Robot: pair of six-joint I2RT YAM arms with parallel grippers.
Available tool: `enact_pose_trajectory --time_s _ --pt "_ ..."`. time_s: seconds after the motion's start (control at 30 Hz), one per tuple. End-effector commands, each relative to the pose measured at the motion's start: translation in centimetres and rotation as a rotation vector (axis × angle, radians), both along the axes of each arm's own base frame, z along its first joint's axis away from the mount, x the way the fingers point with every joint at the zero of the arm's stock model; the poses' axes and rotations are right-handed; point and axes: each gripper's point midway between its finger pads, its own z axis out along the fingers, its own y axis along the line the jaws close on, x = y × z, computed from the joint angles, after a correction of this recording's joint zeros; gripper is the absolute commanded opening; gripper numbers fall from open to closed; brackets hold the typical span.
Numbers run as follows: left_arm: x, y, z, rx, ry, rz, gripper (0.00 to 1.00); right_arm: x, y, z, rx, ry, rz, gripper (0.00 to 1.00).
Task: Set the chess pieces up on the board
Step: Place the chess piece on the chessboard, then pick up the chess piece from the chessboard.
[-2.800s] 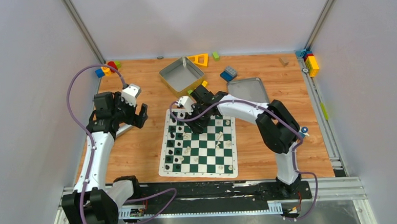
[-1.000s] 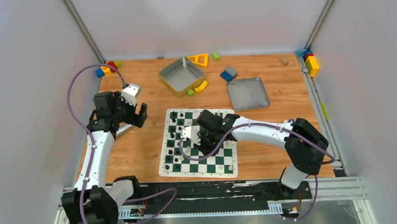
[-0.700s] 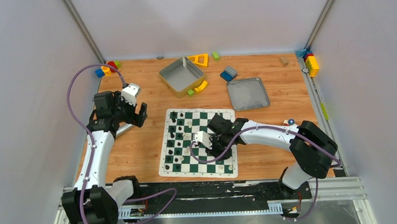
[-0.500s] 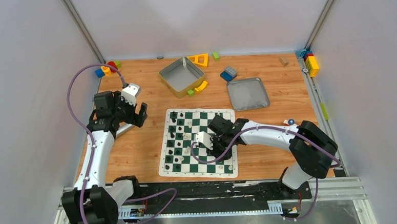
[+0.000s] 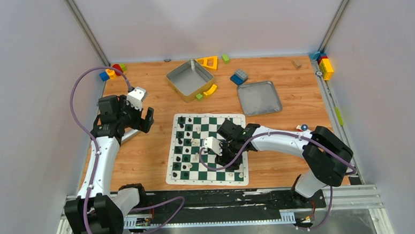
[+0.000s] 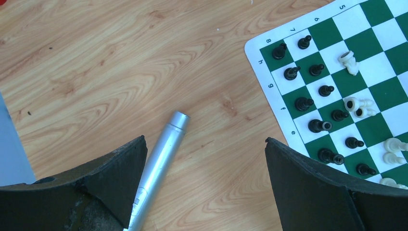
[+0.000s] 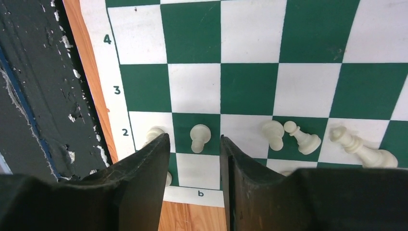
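**Right gripper straddles a pawn at the board's near corner**

From overhead, the right gripper [image 5: 233, 159] is only a dark mass over the near right corner of the board [image 5: 171, 167], which lies flat mid-table [image 5: 143, 168]. The right wrist camera shows more. Its fingers stand apart on either side of an upright white pawn [image 7: 199, 137] on square b2. A sliver of board shows on each side, so nothing is clamped. Along the same row, other white pieces [image 7: 363, 147] lie toppled. A black rail [image 7: 38, 72] runs past the board's near edge. The right arm bends its elbow out to the right, and the forearm reaches left over the board.

The left wrist camera shows what the overhead view blurs. Black pieces [image 6: 308, 103] stand in two rows along the board's left side, with a few white ones lying among them. A silver tube [image 6: 161, 159] rests on the bare wood. The left gripper [image 6: 204, 144] hangs above that wood, left of the board, its fingers spread wide and empty. The left arm rises from its base and tips its wrist toward the board.

Only the overhead view shows the metal trays [image 5: 188, 78] and toy blocks [image 5: 112, 72] at the far edge.
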Motion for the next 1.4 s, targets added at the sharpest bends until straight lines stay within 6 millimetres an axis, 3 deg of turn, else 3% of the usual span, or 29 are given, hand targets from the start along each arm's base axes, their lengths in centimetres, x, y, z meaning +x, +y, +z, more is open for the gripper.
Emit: enact_pose_trajectory --time_s 0.0,0.17,0.3,0.57,0.83,1.37 --pt "0.5 0.2 0.4 0.001 -0.03 0.002 1.0 2.2 2.2 3.7 0.101 -0.093 -0.014 0.45" --pt "0.5 0.2 0.5 -0.002 -0.031 0.002 1.0 4.6 5.3 7.1 0.188 -0.146 -0.03 0.48" --pt "0.5 0.2 0.6 -0.004 -0.032 0.003 1.0 6.7 8.3 8.0 0.229 -0.15 -0.052 0.5" --pt "0.3 0.2 1.1 -0.002 -0.047 0.006 1.0 8.7 12.3 6.6 0.242 -0.103 -0.038 0.47" --pt "0.3 0.3 1.2 0.002 -0.053 0.01 1.0 7.7 13.4 4.6 0.225 -0.028 -0.021 0.47" --pt "0.3 0.4 0.9 0.004 -0.047 0.011 1.0 7.0 14.4 3.7 0.211 -0.017 0.008 0.39"
